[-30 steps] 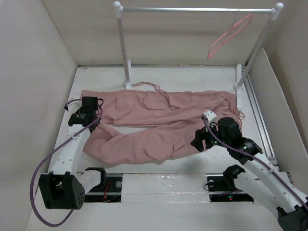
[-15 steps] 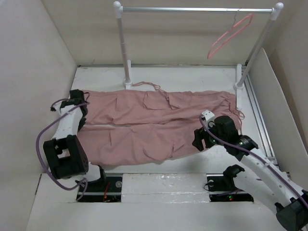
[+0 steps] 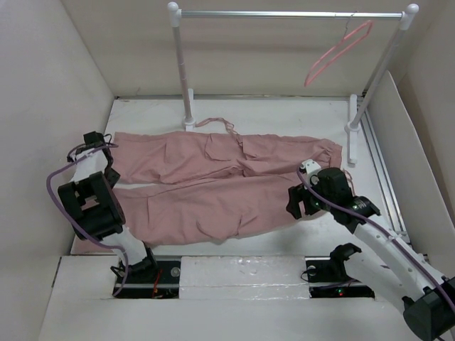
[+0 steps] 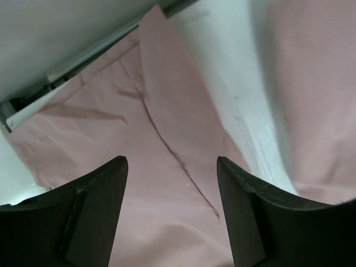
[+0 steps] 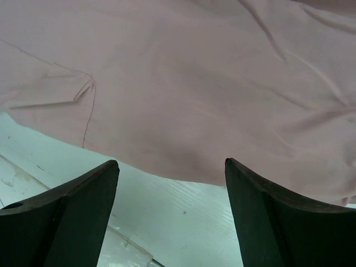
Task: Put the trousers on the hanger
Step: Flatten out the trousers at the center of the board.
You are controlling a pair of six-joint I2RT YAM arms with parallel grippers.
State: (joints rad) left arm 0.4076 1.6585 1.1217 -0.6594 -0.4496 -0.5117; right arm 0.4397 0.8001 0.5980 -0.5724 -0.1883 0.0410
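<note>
Your white desk (image 3: 284, 117) carries the pink trousers (image 3: 213, 188), spread flat from left to right. The rail stand (image 3: 186, 85) has its two feet on the desk just behind them.

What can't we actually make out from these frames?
- Top view: how the hanger hook sits on the rail. It is too thin to tell.
- Top view: the left gripper fingertips, hidden by its own arm. The wrist view shows them apart over the trousers.
- Top view: the trousers edge beneath the right gripper, covered by that arm.
- Both wrist views: the hanger is out of frame.
</note>
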